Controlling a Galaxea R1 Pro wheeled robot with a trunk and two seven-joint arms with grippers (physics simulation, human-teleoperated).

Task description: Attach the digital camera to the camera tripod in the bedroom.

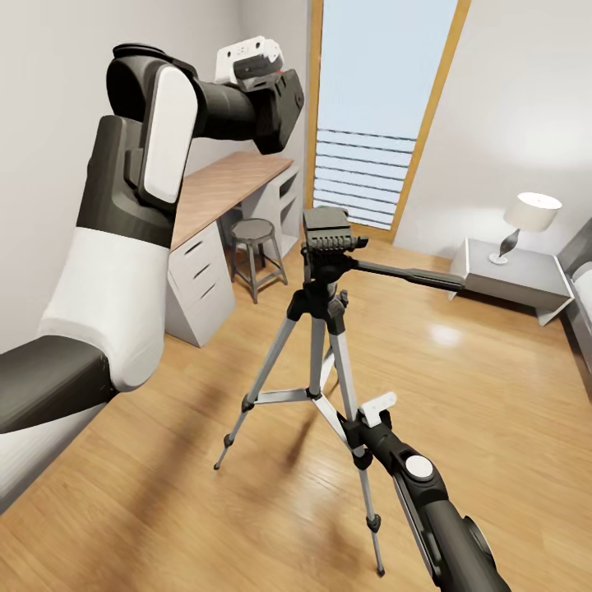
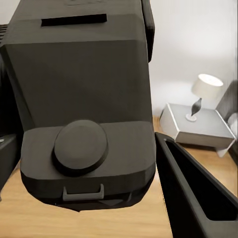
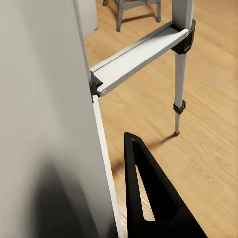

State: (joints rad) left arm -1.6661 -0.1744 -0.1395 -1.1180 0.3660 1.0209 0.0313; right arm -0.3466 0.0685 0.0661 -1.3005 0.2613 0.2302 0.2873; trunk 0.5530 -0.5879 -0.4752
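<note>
The small black digital camera (image 2: 82, 114) is clamped between the left gripper (image 1: 275, 99) fingers, raised well above the tall silver-legged camera tripod (image 1: 325, 329). The black flat head plate (image 1: 326, 222) is still bare; attachment is not yet done. A tripod leg is closed on by the right gripper (image 1: 370, 415).

head view above tripod (image 1: 322, 329), wrists close

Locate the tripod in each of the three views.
Head view: the tripod stands mid-frame on the wood floor.
Left wrist view: not in it; the camera takes up most of the picture.
Right wrist view: its silver legs and brace, close up.
Shared landmark: the wood floor.
</note>
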